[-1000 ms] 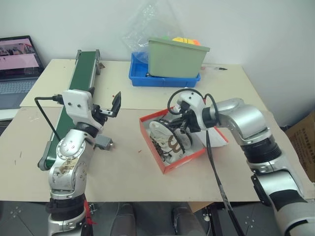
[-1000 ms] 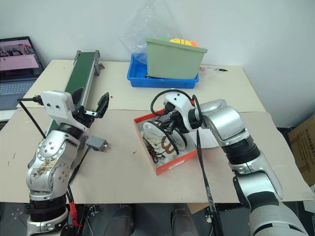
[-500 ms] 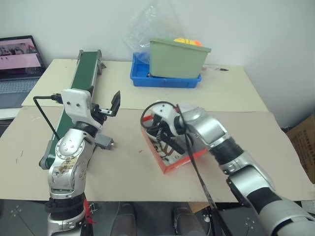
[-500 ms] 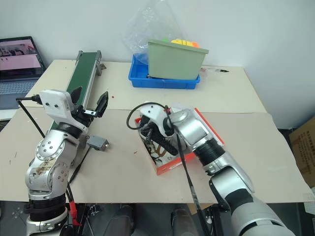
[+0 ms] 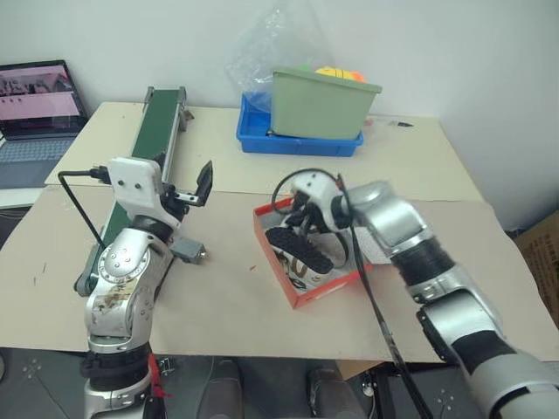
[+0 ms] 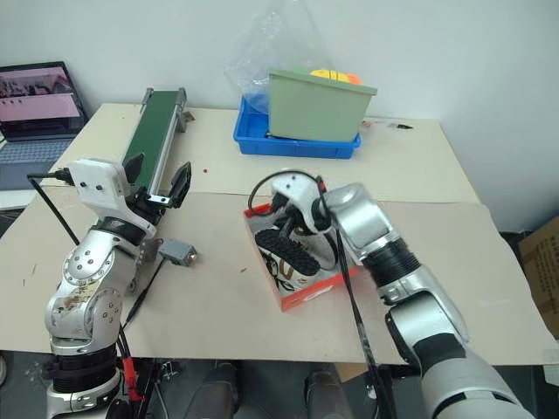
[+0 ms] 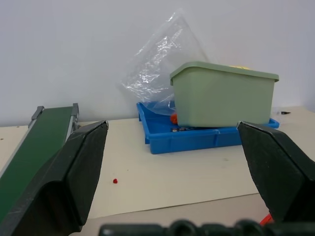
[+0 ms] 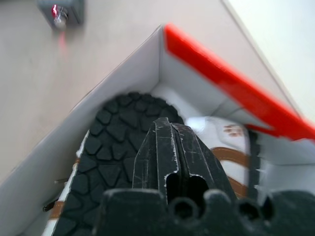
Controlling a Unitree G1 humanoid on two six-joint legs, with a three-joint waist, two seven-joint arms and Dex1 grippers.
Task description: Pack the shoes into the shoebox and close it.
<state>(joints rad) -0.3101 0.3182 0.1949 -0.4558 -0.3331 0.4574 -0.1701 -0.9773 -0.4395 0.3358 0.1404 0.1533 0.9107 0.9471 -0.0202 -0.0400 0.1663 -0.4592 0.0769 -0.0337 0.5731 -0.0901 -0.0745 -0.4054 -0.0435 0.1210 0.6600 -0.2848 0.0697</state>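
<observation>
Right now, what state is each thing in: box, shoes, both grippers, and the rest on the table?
shoebox: open, lid folded back, on the table.
shoes: both inside the box; one tipped, black sole showing.
right gripper: shut, fingers pressed together at the tipped shoe's sole.
left gripper: open, holding nothing, raised off the table.
green bin: upright in the blue tray.
laptop: open, screen lit.

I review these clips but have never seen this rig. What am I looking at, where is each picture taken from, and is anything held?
A two-armed humanoid robot at a table. Two pictures come from its head, looking down; one comes from each wrist. The right gripper is shut, reaching into the open red shoebox, its fingers over a shoe lying sole-up; whether it grips anything is unclear. The left gripper is open and holds nothing. Also on the table are a green conveyor, a green bin in a blue tray, and a laptop at the left.
</observation>
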